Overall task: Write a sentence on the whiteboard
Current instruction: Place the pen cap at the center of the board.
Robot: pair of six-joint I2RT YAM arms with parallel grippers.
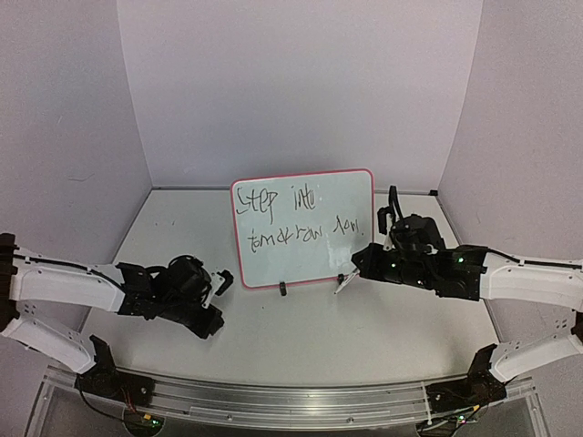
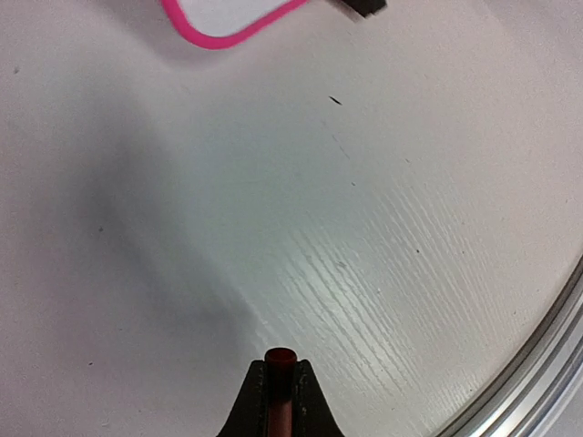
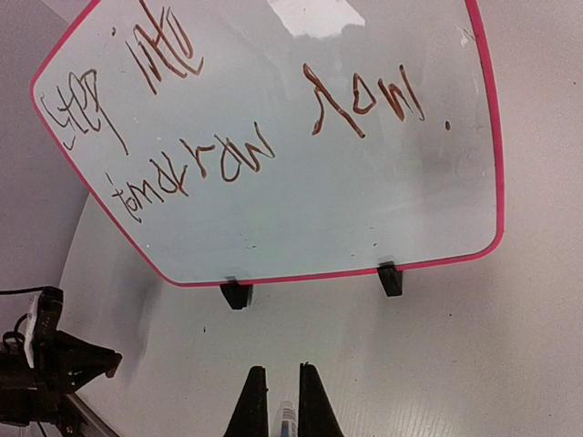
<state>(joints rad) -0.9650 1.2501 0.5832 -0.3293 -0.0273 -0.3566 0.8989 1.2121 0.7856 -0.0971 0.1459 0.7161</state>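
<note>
Right gripper (image 3: 283, 369) is closed narrow on a marker (image 3: 286, 421) with a white and blue barrel, seated between its two fingers. The whiteboard (image 3: 383, 209) stands directly ahead of this gripper, apart from it, upright on the table (image 3: 455, 364) on two black clips (image 3: 390, 279). The sentence (image 3: 239, 157) fills the board face in two handwritten lines, the first starting "Step into". A strip of bare table separates the marker tip from the board's lower pink-red edge. The nearer clip is just ahead and slightly to the gripper's left.

Left gripper (image 2: 280, 362) is closed on a short red-brown cylinder (image 2: 279, 391). It hangs over the table, with one rounded corner of the board well ahead and to its left. An aluminium rail (image 2: 547, 364) runs along the table edge to its right.
</note>
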